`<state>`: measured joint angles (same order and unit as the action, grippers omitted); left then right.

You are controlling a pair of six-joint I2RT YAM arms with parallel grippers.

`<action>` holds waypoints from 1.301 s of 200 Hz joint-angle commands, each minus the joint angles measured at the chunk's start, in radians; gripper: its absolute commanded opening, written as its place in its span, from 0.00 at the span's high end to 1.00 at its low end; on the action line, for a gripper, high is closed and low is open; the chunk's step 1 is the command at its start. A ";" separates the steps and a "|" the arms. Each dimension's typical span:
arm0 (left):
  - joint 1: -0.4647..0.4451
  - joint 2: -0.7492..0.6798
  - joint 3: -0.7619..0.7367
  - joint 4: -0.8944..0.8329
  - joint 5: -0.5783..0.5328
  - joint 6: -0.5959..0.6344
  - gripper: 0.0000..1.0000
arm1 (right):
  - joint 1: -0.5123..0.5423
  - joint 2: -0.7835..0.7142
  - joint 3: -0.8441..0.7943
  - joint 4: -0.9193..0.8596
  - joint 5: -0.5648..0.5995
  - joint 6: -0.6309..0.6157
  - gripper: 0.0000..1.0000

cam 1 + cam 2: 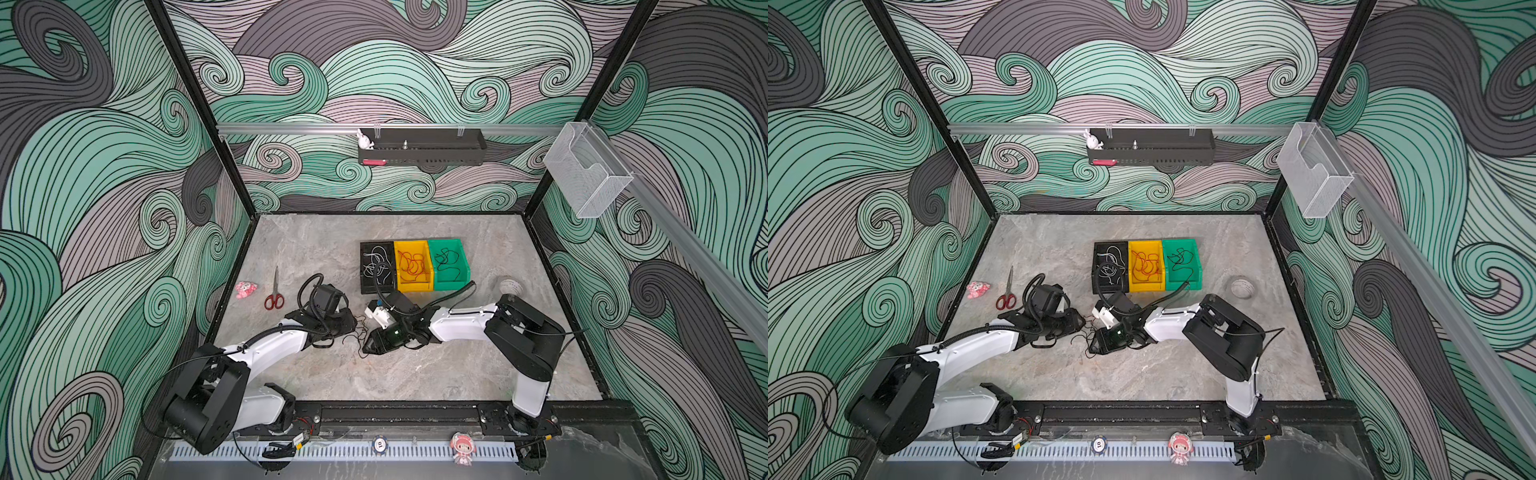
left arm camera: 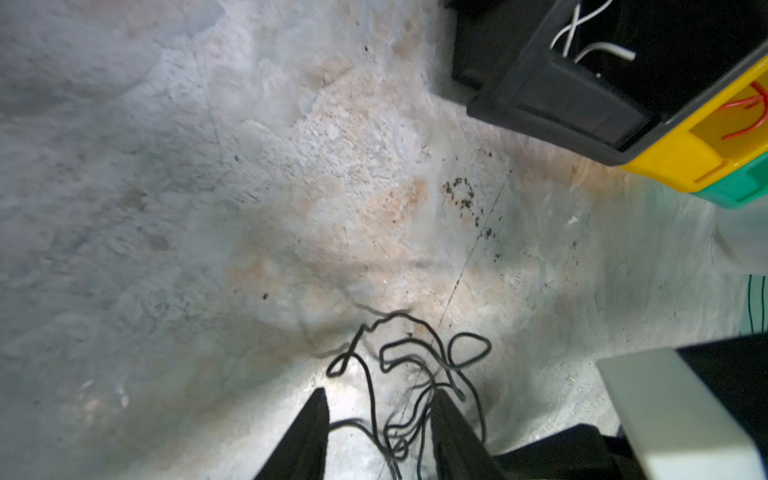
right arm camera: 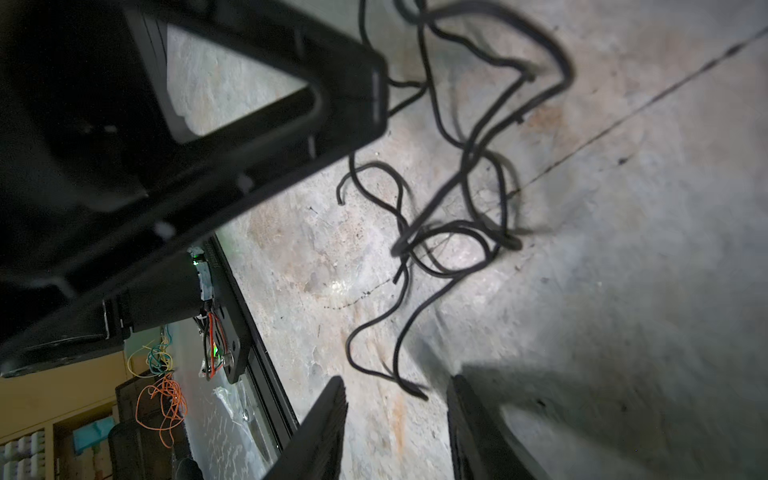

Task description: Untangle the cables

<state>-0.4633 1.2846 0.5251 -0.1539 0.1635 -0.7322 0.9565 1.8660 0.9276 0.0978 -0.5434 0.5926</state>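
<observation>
Both top views: black cable tangle [image 1: 358, 332] [image 1: 1087, 333] loose on the grey desk [image 1: 415, 374], between left claw [image 1: 351, 323] and right claw [image 1: 368, 348], whose tips face each other close over it; white cables [image 1: 376, 262], red cables [image 1: 411, 266] and more black cables [image 1: 446, 259] lie in three bins [image 1: 415, 286] behind. Left wrist view: left claw [image 2: 379, 392] spread, tangle strands [image 2: 409, 353] running through the gap, one touching a finger [image 2: 453, 440]. Right wrist view: right claw [image 3: 397, 378] spread, pinching nothing; tangle [image 3: 449, 232] ahead, one cable end just short of the gap.
</observation>
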 commanded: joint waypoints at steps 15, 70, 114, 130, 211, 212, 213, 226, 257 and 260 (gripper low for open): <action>0.015 0.046 0.029 0.021 0.033 0.015 0.57 | 0.016 0.040 0.024 0.037 -0.003 0.018 0.61; 0.024 0.083 0.039 0.037 0.036 0.024 0.60 | 0.016 0.061 0.042 0.031 0.002 0.008 0.83; 0.031 0.120 0.049 0.060 0.035 0.019 0.71 | 0.018 0.028 0.012 0.065 -0.034 -0.015 0.95; 0.032 0.127 0.050 0.062 0.031 0.016 0.76 | 0.017 0.011 0.005 0.061 -0.054 -0.023 0.97; 0.053 0.064 0.050 0.034 0.000 0.004 0.93 | 0.019 -0.144 -0.087 -0.066 -0.023 -0.113 0.98; 0.053 0.062 0.049 0.032 0.000 0.004 0.93 | 0.019 -0.148 -0.088 -0.068 -0.021 -0.114 0.98; 0.053 0.061 0.050 0.031 -0.001 0.004 0.94 | 0.019 -0.149 -0.090 -0.071 -0.019 -0.117 0.98; 0.057 0.039 0.051 0.019 -0.008 0.007 0.96 | 0.019 -0.177 -0.102 -0.109 0.006 -0.135 0.98; 0.067 -0.006 0.057 -0.015 -0.023 0.008 1.00 | 0.019 -0.238 -0.127 -0.181 0.063 -0.166 0.98; 0.068 -0.010 0.058 -0.018 -0.025 0.008 1.00 | 0.018 -0.243 -0.131 -0.188 0.069 -0.168 0.98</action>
<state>-0.4095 1.3155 0.5457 -0.1226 0.1722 -0.7254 0.9688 1.6714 0.8230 0.0010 -0.5385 0.4736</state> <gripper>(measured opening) 0.048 0.047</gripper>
